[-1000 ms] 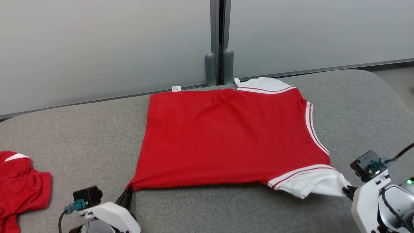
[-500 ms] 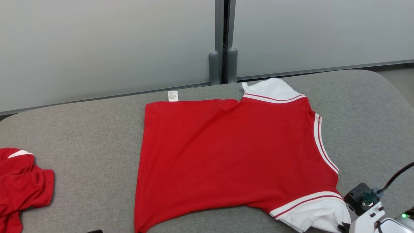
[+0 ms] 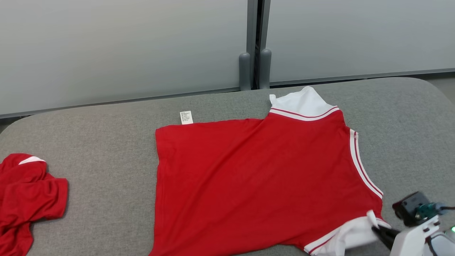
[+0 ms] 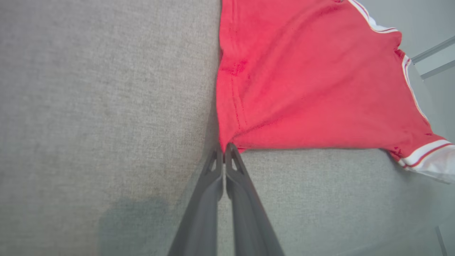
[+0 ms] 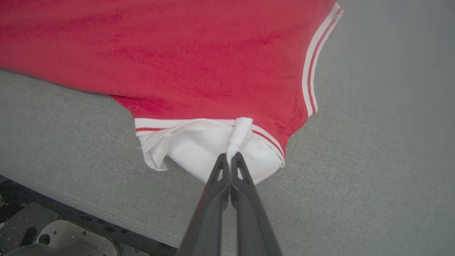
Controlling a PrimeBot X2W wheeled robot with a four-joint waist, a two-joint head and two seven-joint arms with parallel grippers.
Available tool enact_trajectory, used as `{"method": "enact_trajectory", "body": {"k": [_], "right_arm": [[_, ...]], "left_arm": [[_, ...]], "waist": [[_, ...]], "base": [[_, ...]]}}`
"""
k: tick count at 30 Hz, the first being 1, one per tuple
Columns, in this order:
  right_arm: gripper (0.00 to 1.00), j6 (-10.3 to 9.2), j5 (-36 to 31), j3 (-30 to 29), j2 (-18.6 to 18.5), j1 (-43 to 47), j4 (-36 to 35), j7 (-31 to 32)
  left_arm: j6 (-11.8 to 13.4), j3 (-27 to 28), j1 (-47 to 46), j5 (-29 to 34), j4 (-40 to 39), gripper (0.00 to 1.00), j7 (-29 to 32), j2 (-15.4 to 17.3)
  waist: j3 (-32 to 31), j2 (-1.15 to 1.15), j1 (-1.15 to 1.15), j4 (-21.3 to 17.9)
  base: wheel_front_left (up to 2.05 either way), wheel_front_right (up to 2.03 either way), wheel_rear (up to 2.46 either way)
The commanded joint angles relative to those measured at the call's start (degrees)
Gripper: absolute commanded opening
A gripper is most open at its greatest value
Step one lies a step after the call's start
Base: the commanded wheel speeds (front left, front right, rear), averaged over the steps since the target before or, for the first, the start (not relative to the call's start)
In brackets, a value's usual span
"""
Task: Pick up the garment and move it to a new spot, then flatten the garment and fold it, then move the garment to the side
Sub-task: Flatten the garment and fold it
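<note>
The garment (image 3: 256, 177), a red shirt with white striped sleeves, lies spread flat on the grey padded table (image 3: 106, 142). My right gripper (image 3: 376, 231) is at the lower right, shut on the near white sleeve (image 3: 350, 236). In the right wrist view, that gripper (image 5: 229, 156) pinches a bunched fold of the white sleeve (image 5: 199, 149). The left wrist view shows my left gripper (image 4: 224, 147) shut on the near red corner of the garment (image 4: 302, 78), low over the table. The far white sleeve (image 3: 302, 103) rests flat on the table.
A second red garment (image 3: 28, 192) lies crumpled at the table's left edge. A white label (image 3: 186, 117) sticks out from the shirt's far edge. Frosted wall panels and two grey posts (image 3: 254, 67) stand behind the table. The table's near edge (image 5: 89, 209) is close below the right gripper.
Both grippers have drawn the garment toward the near edge, so its far edge now lies well onto the table. The head view has also shifted slightly.
</note>
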Motion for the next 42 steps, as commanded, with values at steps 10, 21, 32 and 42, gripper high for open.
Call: {"method": "enact_trajectory", "body": {"k": [10, 21, 32, 42], "right_arm": [[0.0, 0.0, -1.9, -0.9, 2.7, -7.3, 2.4, -10.0], [0.0, 0.0, -3.3, 1.7, 5.6, -18.6, 15.6, -21.4], [0.0, 0.0, -7.6, 6.2, 7.5, -29.1, 29.3, -32.7], [0.0, 0.0, -7.6, 9.6, 7.8, -35.9, 38.3, -39.4]], "left_arm": [[-0.7, -3.5, -13.1, 3.9, 1.2, 0.0, 3.5, -3.1], [2.6, -3.3, -24.0, 8.2, 11.7, 0.0, 4.3, -4.9], [1.1, -4.0, -30.7, 9.3, 21.5, 0.0, 3.8, -6.6], [-0.2, -3.7, -32.6, 8.6, 24.8, 0.0, 2.4, -7.8]], "waist": [[0.3, 0.0, 0.0, 0.4], [2.2, 0.0, 0.0, -0.1], [4.1, 0.0, 0.0, -0.3], [5.3, 0.0, 0.0, 0.4]], "base": [[0.0, 0.0, 0.0], [0.0, 0.0, 0.0], [0.0, 0.0, 0.0], [0.0, 0.0, 0.0]]}}
